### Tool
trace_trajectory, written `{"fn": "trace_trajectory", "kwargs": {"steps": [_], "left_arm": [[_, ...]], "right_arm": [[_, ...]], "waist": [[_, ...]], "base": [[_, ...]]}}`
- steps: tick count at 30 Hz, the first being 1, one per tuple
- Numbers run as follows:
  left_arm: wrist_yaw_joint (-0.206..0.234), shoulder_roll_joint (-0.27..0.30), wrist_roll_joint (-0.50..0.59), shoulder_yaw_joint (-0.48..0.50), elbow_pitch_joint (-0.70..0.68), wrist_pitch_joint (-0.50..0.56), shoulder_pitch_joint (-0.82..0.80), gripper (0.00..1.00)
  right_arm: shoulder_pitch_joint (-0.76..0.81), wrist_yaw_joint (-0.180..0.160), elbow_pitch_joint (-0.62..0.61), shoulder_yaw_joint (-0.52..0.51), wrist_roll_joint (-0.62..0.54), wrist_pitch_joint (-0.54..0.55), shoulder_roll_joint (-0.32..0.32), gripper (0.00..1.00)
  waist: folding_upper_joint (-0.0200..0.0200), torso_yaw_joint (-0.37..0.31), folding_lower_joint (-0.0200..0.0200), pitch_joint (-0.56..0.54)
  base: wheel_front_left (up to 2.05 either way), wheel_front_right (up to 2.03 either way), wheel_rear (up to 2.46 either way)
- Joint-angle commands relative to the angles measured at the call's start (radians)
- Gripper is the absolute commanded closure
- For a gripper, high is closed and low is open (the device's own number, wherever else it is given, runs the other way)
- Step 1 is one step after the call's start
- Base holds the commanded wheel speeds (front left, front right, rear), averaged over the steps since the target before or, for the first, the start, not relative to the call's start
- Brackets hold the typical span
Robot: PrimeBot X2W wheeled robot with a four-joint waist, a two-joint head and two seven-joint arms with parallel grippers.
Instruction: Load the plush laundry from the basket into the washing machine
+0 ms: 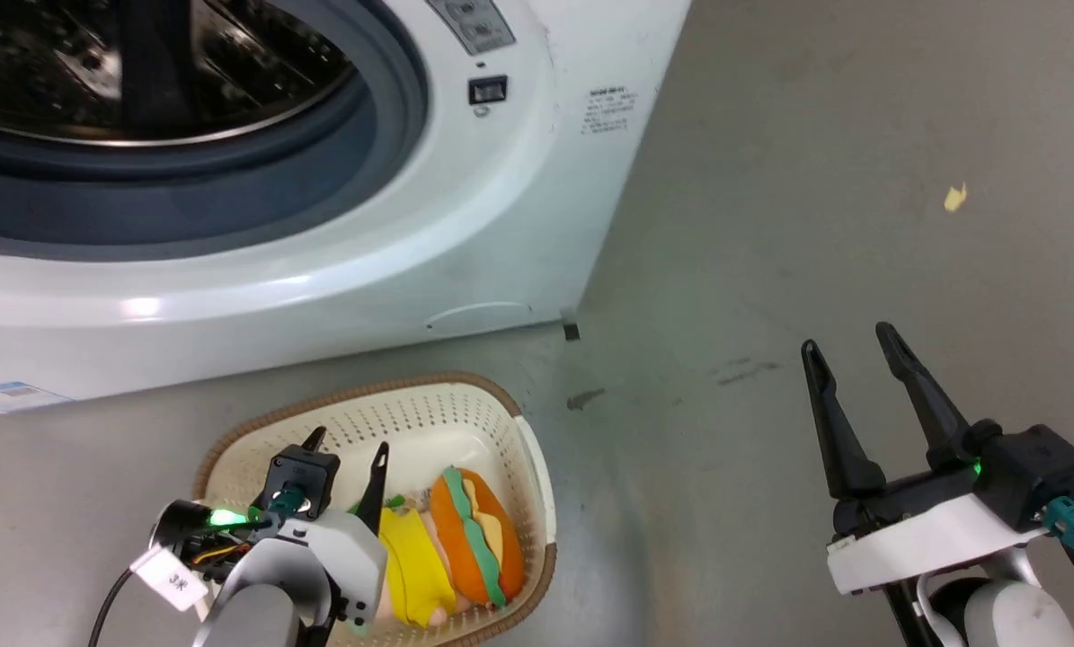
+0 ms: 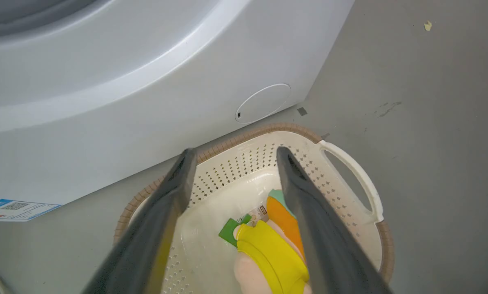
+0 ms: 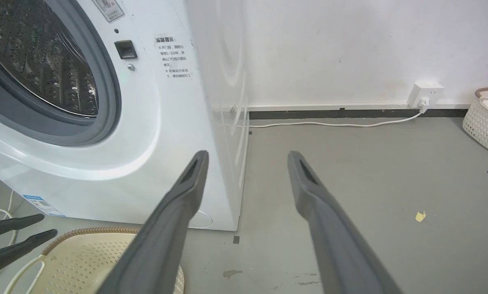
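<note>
At lower left the left tool hangs spread wide and empty over the basket, which sits on the floor just before the washing machine. I'd worry it snags the perforated wall, or nips only an edge of the yellow plush and drops it short of the port. The sandwich plush, touching it on the right, may drag along. At lower right the right tool hangs wide, empty. Count: two plushes, two tools, one washing machine, one basket here, plus a far basket at the right wrist view's right edge.
</note>
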Motion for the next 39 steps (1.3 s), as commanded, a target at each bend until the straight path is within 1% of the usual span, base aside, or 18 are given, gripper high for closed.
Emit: {"fn": "trace_trajectory", "kwargs": {"steps": [1, 3, 6, 11, 21, 34, 39], "left_arm": [[-0.008, 0.012, -0.002, -0.011, 0.030, 0.003, -0.028, 0.00], [-0.010, 0.021, -0.004, -0.023, 0.058, 0.011, -0.043, 0.00], [-0.014, 0.040, 0.018, -0.074, 0.093, 0.014, -0.065, 0.00], [-0.019, 0.062, -0.002, -0.131, 0.154, 0.028, -0.106, 0.00], [-0.029, 0.117, -0.059, -0.274, 0.268, 0.094, -0.189, 0.00], [-0.043, 0.226, -0.144, -0.450, 0.374, 0.190, -0.307, 0.00], [-0.048, 0.254, -0.176, -0.518, 0.399, 0.232, -0.357, 0.00]], "right_arm": [[-0.020, 0.000, -0.008, 0.005, 0.013, -0.010, 0.000, 0.00], [-0.024, 0.000, -0.011, 0.009, 0.021, -0.015, 0.000, 0.00], [-0.031, 0.000, -0.014, 0.013, 0.033, -0.021, 0.000, 0.00], [-0.043, 0.000, -0.018, 0.016, 0.053, -0.031, 0.000, 0.00], [-0.067, 0.000, -0.031, 0.034, 0.088, -0.052, 0.000, 0.00], [-0.101, 0.000, -0.048, 0.058, 0.146, -0.079, 0.000, 0.00], [-0.108, 0.000, -0.052, 0.055, 0.167, -0.090, 0.000, 0.00]], "waist": [[-0.0001, -0.016, -0.0001, 0.023], [-0.0001, -0.025, -0.0001, 0.039], [-0.0001, -0.040, -0.0001, 0.065], [-0.0001, -0.063, -0.0001, 0.107], [-0.0001, -0.109, -0.0001, 0.195], [-0.0001, -0.176, -0.0001, 0.321], [-0.0001, -0.191, -0.0001, 0.370]], "base": [[0.00, 0.00, 0.00], [0.00, 0.00, 0.00], [0.00, 0.00, 0.00], [0.00, 0.00, 0.00], [0.00, 0.00, 0.00], [0.00, 0.00, 0.00], [0.00, 0.00, 0.00]]}}
